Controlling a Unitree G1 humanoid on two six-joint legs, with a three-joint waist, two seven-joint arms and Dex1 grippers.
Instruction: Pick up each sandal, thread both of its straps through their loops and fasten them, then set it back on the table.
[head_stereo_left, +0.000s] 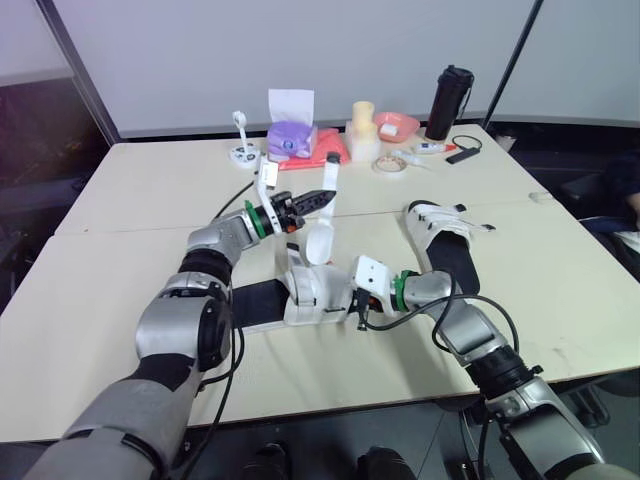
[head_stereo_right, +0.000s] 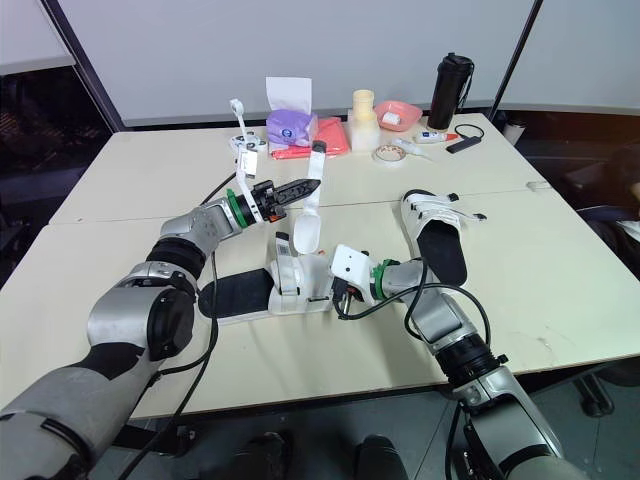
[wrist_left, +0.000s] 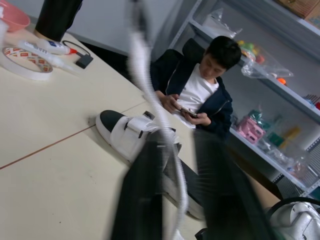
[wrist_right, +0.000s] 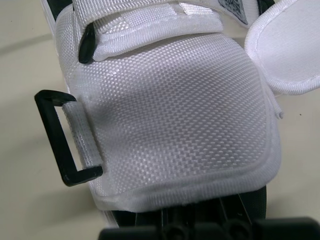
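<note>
A white sandal with a black sole lies on the table in front of me. One of its white straps stands up from it, and my left gripper is closing on that strap near its upper end. In the left wrist view the strap runs between the blurred fingers. My right gripper is pressed against the sandal's toe-side upper, beside a black loop that is held by a white tab, with no other strap through it. The second sandal lies to the right.
At the far edge stand a purple tissue box, a red cloth, a tape roll, a pink bowl and a black bottle. A black cable trails near my right arm. A person sits beyond the table.
</note>
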